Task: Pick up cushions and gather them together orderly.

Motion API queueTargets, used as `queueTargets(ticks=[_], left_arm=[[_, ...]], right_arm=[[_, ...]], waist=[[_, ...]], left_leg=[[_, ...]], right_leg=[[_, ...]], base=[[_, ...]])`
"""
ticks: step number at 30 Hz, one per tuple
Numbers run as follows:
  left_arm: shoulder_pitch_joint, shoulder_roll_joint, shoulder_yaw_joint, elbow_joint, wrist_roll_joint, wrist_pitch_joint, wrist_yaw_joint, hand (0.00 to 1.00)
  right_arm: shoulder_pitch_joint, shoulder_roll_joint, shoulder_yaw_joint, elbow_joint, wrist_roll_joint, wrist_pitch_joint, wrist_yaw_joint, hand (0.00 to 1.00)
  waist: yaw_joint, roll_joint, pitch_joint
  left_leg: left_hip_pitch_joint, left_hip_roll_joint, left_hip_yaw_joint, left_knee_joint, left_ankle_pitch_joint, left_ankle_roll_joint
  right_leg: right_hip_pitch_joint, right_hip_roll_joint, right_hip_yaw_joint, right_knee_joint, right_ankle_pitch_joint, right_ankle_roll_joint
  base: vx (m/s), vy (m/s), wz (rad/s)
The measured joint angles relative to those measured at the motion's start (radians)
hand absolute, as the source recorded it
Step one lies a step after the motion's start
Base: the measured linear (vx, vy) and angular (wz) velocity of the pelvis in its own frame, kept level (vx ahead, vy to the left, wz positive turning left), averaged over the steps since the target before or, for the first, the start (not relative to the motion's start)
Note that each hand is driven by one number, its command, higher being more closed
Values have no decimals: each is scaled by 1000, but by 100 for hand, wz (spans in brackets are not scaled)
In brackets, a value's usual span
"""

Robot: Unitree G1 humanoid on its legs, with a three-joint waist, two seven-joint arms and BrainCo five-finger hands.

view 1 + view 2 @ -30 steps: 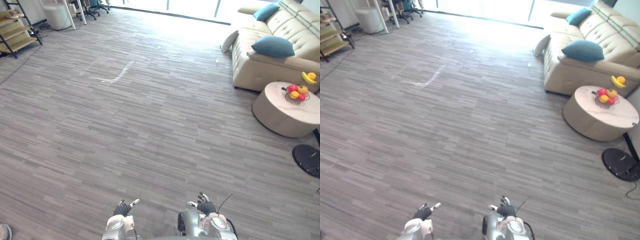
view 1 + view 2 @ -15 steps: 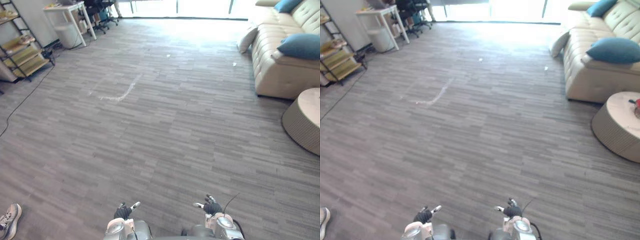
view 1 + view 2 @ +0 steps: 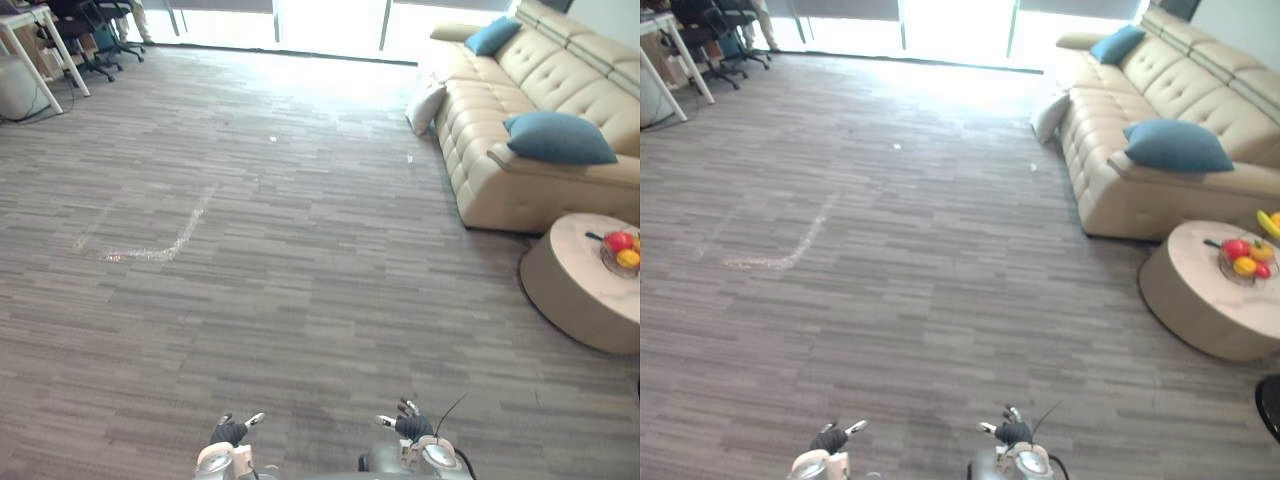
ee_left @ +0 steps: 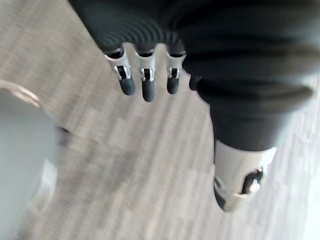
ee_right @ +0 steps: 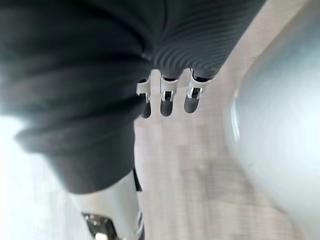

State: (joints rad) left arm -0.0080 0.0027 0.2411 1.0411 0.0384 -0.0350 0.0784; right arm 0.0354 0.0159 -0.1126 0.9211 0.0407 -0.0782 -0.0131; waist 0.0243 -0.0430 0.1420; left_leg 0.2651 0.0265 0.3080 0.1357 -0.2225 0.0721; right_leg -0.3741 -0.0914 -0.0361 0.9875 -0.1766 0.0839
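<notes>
At our waist, left hand [image 3: 232, 431]: fingers straight and slack, nothing in them; it hangs low over the floor [image 3: 280, 260].
Right hand [image 3: 410, 425]: equally loose and empty, near the left one.
Floor: bare grey carpet between us and the sofa [image 3: 478, 160], with a pale scuff off to our left.
Pale cushion [image 3: 427, 105]: down on the floor, leaning against the sofa's far end, well apart from us.
Near cushion [image 3: 558, 138]: blue, lying on the sofa's near end, close to the table [image 3: 570, 295].
Far cushion [image 3: 492, 36]: blue, propped at the sofa's far arm.
Table: round, ahead on our right, with fruit [image 3: 622, 250] on top.
Handling: we judge all three light, soft and squashy, not fragile, with fabric that grips well. A pinch at one corner would let a cushion flop and swing.
Hold: we would press in on opposite edges with both hands, or curl the fingers deep across the middle.
Progress: we judge nothing gathered yet; every cushion lies out of reach, so walking closer comes first.
</notes>
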Motion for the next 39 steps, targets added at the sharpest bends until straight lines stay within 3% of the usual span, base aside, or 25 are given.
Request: queueTargets(ticks=[2,3,4,5,7,9,10,11,13,15,17,19,21,22,23,24,25,26,27,29,31,34,37,38,39], left_arm=[[-10,-22,-8,17,5,3,-3,0],[-13,-39,-28,15,21,2,-7,0],[-13,-42,-32,15,22,2,-10,0],[-14,-62,-47,30,34,1,-24,0],[-8,-67,-42,32,48,2,-26,0],[-9,-67,-37,31,49,2,-25,0],[-9,-64,-22,29,48,3,-25,0],[-7,-61,-18,21,46,3,-27,0],[12,-58,15,-44,44,-1,-21,0],[23,-57,13,-72,38,-4,-21,0],[31,-57,14,-103,36,-8,-20,0],[30,-62,35,-118,27,-15,-14,0],[39,-51,34,-121,15,-21,-13,0],[44,-46,34,-121,16,-22,-12,0],[51,-24,37,-113,17,-20,-9,0],[49,-19,38,-104,17,-18,-7,0],[43,-5,43,-87,17,-20,-2,0],[42,-1,42,-80,17,-18,0,0],[38,8,33,-65,17,-13,1,0],[15,13,4,-17,17,5,3,0],[8,8,-25,-5,18,6,2,0],[-22,1,-35,4,20,7,0,0],[-29,-20,-61,12,21,7,-3,0],[-31,-31,-64,13,30,7,-4,0],[-22,-59,-67,22,41,5,-10,0]], right_arm=[[-14,-3,-14,2,0,-2,1,0],[-15,-15,-15,9,1,-2,2,0],[-15,-17,-15,10,1,-1,2,0],[-29,-41,-20,12,0,2,3,0],[-33,-62,-26,14,0,8,2,0],[-33,-71,-43,12,0,15,2,0],[-33,-72,-39,12,0,19,2,0],[-40,-69,-38,12,1,21,2,0],[-45,-44,-15,42,5,30,-3,0],[-43,-35,3,44,9,34,-5,0],[-53,-25,18,43,16,34,-6,0],[-61,-14,15,43,20,39,-7,0],[-60,-15,17,48,19,39,-7,0],[-58,-14,17,54,19,39,-7,0],[-47,-2,16,59,17,39,-7,0],[-40,7,16,54,16,37,-7,0],[-26,14,16,59,7,39,-7,0],[-23,15,17,59,1,39,-7,0],[-14,15,19,58,-1,39,-7,0],[5,13,27,37,-2,36,-3,0],[3,6,27,29,-1,24,-2,0],[-17,3,16,2,-1,9,2,0],[-37,-10,9,8,0,5,3,0],[-32,-22,8,10,0,9,3,0],[-45,-48,7,20,-1,12,3,0]], waist=[[-28,0,5],[-40,0,4],[-40,-1,5],[-37,29,14],[-44,67,2],[-50,103,-2],[-52,114,2],[-42,114,10],[-16,98,29],[-13,86,26],[4,83,24],[37,82,25],[43,65,7],[45,55,-7],[41,12,-51],[38,2,-56],[43,-21,-56],[45,-26,-54],[35,-17,-46],[23,-5,-27],[18,13,-21],[-7,13,-6],[-42,9,-3],[-43,16,1],[-33,55,2]], left_leg=[[71,4,-25,-42,-24,11],[133,-3,-62,-65,-87,-2],[153,-8,-75,-70,-105,-12],[208,3,-104,-67,-117,-29],[179,40,-142,45,-100,-54],[75,83,-216,312,-53,-136],[-54,116,-261,587,108,-282],[-142,148,-257,760,154,-299],[-313,203,-155,991,104,-221],[-385,211,-92,946,73,-173],[-477,223,-13,794,42,-149],[-519,188,8,393,44,-145],[-537,140,-32,197,157,-158],[-536,127,-33,202,186,-150],[-537,85,-11,227,170,-95],[-530,79,2,241,160,-86],[-482,58,37,249,135,-62],[-452,49,46,238,124,-55],[-374,34,49,202,91,-50],[-205,4,55,127,45,-40],[-93,0,64,55,36,-32],[33,3,47,-34,-18,-38],[109,-4,-16,-65,-76,-34],[148,-6,-52,-69,-107,-48],[168,14,-84,-41,-92,-51]], right_leg=[[-25,3,-57,-321,23,-22],[-19,3,-61,-549,93,-12],[-22,3,-56,-571,123,-27],[-33,14,-57,-447,122,-88],[-34,19,-70,-365,28,-114],[13,41,-100,-349,-49,-120],[74,67,-103,-384,-78,-128],[127,86,-101,-425,-79,-146],[327,114,-76,-560,-94,-176],[413,113,-55,-636,-99,-180],[489,112,-5,-715,-103,-174],[584,92,71,-791,-120,-137],[647,58,115,-836,-170,-106],[657,46,128,-837,-175,-98],[642,-6,154,-800,-169,-73],[621,-21,161,-752,-156,-50],[548,-36,189,-549,-97,14],[506,-35,199,-437,-54,37],[395,-29,205,-183,69,102],[256,-30,160,112,54,62],[148,-26,75,133,0,29],[-6,-4,-52,-91,-53,-23],[-23,17,-59,-505,53,-35],[-23,23,-37,-513,158,-75],[-26,30,-46,-422,70,-106]], base=[[559,-119,66],[607,-190,69],[783,-230,51],[534,-149,11],[567,-225,15],[563,-266,21],[583,-231,6],[704,-226,-20],[614,-115,-51],[444,-20,-46],[559,47,-72],[645,197,-93],[695,331,-73],[722,339,-64],[622,272,-39],[894,387,-47],[695,330,-38],[662,310,-47],[491,208,-32],[612,230,-26],[540,171,-16],[604,64,18],[480,-99,62],[757,-192,50],[752,-216,35]])
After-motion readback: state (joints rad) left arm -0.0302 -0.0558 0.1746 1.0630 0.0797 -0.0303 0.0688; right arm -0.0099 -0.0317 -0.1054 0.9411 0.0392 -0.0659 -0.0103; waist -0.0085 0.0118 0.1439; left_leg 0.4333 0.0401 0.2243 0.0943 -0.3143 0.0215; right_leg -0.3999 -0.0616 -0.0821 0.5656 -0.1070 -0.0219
